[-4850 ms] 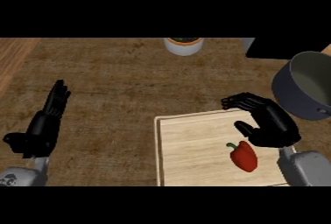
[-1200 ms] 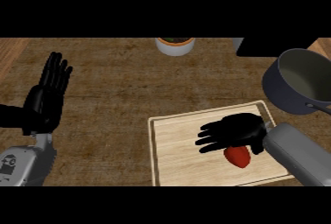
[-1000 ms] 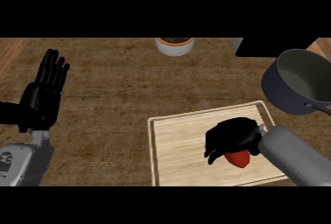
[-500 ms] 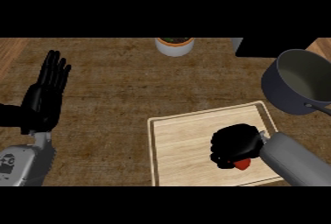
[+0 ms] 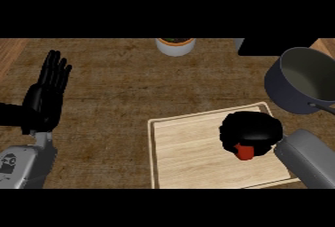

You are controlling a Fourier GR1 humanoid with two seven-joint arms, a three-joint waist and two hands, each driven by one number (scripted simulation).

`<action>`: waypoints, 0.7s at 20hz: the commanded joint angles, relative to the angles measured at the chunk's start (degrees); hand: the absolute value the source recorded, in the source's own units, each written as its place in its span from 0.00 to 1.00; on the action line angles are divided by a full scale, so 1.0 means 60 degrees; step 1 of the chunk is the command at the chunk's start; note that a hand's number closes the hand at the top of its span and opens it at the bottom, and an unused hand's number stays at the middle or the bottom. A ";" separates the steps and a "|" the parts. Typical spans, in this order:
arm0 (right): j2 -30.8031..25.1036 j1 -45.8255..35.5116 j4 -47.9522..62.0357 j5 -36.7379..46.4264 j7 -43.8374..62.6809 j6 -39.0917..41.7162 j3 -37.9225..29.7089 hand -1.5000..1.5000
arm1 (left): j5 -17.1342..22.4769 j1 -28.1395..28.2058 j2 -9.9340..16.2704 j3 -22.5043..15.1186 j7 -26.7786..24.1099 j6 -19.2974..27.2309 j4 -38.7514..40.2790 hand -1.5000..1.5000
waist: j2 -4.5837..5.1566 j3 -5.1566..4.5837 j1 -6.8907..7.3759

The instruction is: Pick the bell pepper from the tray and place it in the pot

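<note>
Red bell pepper [image 5: 244,152] gripped over the wooden tray [image 5: 189,155].
Right hand [image 5: 252,131] curls around it; left hand [image 5: 46,95] rests open, fingers straight; pot [image 5: 294,84] nearby.

Grey forearms, each with a black robot hand [image 5: 252,133].

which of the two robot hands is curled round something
The right robot hand, curled over the red bell pepper on the tray; the left robot hand rests open.
</note>
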 commanded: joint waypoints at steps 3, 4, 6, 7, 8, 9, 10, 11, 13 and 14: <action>0.0647 -0.0195 0.1734 -0.0876 0.4374 -0.0467 -0.2631 1.00 | 0.0030 0.0043 0.0025 0.0119 0.0001 0.0064 -0.0011 0.50 | 0.0084 0.0002 -0.0426; 0.0684 -0.0131 0.1950 -0.0940 0.4853 -0.0666 -0.2905 1.00 | -0.0026 0.0047 0.0069 0.0134 0.0009 0.0108 -0.0022 0.50 | 0.0115 0.0029 -0.0516; 0.0848 -0.0422 0.2242 -0.0997 0.6155 -0.1156 -0.3596 1.00 | 0.0007 0.0086 0.0078 0.0148 0.0030 0.0075 0.0017 0.50 | 0.0082 -0.0013 -0.0479; 0.0856 -0.0533 0.2418 -0.0983 0.6845 -0.1452 -0.3952 1.00 | 0.0003 0.0072 0.0067 0.0158 0.0019 0.0098 0.0002 0.50 | 0.0046 -0.0022 -0.0510; 0.0827 -0.0674 0.2553 -0.0861 0.7518 -0.1746 -0.4210 1.00 | -0.0019 0.0099 0.0112 0.0163 0.0010 0.0082 -0.0013 0.50 | -0.0011 -0.0049 -0.0465; 0.0820 -0.0789 0.2707 -0.0769 0.8193 -0.2035 -0.4475 1.00 | -0.0043 0.0087 0.0131 0.0155 0.0045 0.0098 -0.0025 0.50 | -0.0033 -0.0052 -0.0453; 0.0844 -0.1018 0.2790 -0.0661 0.8857 -0.2303 -0.4702 1.00 | -0.0040 0.0082 0.0101 0.0120 0.0032 0.0082 -0.0040 0.50 | -0.0058 -0.0081 -0.0372; 0.0933 -0.1196 0.2872 -0.0595 0.9524 -0.2667 -0.4970 1.00 | -0.0062 0.0040 0.0113 0.0118 0.0024 0.0085 -0.0011 0.50 | -0.0038 -0.0077 -0.0359; 0.0906 -0.1532 0.3046 -0.0262 1.0850 -0.3451 -0.5430 1.00 | -0.0042 0.0057 0.0168 0.0140 0.0047 0.0028 0.0019 0.50 | -0.0056 -0.0095 -0.0269; 0.0755 -0.1745 0.3178 0.0047 1.1537 -0.3748 -0.5573 1.00 | -0.0026 0.0010 0.0055 0.0036 0.0100 0.0045 -0.0038 0.50 | -0.0068 -0.0107 -0.0241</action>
